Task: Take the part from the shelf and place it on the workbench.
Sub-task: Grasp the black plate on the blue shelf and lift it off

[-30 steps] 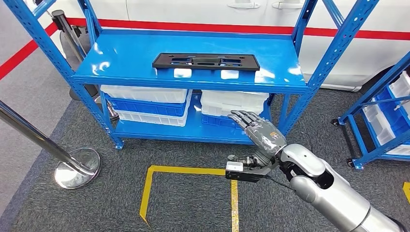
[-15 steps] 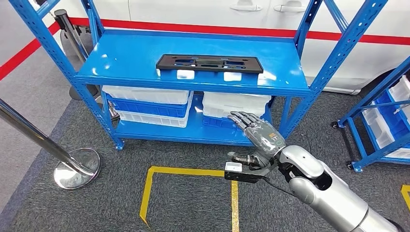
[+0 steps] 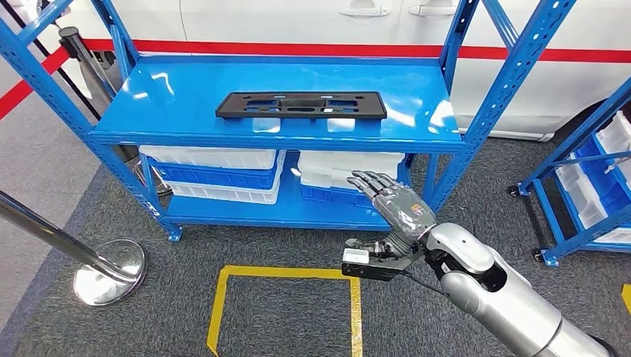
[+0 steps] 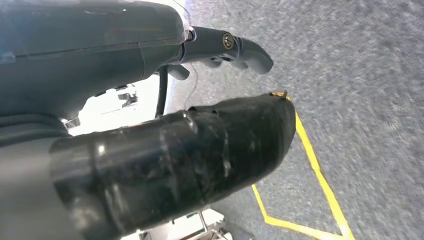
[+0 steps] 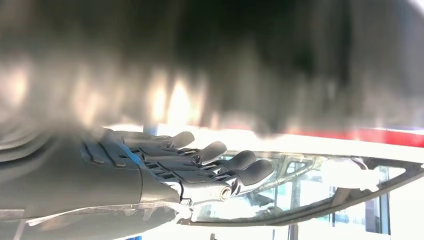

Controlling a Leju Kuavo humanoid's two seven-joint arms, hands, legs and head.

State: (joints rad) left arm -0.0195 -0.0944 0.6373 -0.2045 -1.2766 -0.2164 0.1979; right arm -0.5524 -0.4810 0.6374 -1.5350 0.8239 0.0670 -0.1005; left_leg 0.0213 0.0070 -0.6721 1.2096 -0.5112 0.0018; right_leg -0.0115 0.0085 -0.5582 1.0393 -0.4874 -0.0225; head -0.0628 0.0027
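The part [image 3: 301, 105] is a flat black slotted plate lying along the front of the blue shelf's top level [image 3: 149, 104]. My right hand [image 3: 394, 212] is raised in front of the lower level, below the part and a little to its right. Its fingers [image 3: 368, 181] are stretched out and apart, and it holds nothing. In the right wrist view the same hand [image 5: 200, 165] reaches forward with the vehicle's dark-framed window beyond its fingers. My left hand [image 4: 235, 47] hangs over grey carpet, fingers loosely extended and empty.
White and blue bins [image 3: 216, 167] [image 3: 346, 175] fill the shelf's lower level. A chrome stanchion base [image 3: 104, 262] stands at the left, and yellow floor tape [image 3: 283, 272] lies in front. A second blue rack [image 3: 588, 171] stands at the right, with a white vehicle [image 3: 298, 22] behind.
The whole picture has shifted a little, so the camera has moved. My right hand keeps the same spread pose below the shelf's top level.
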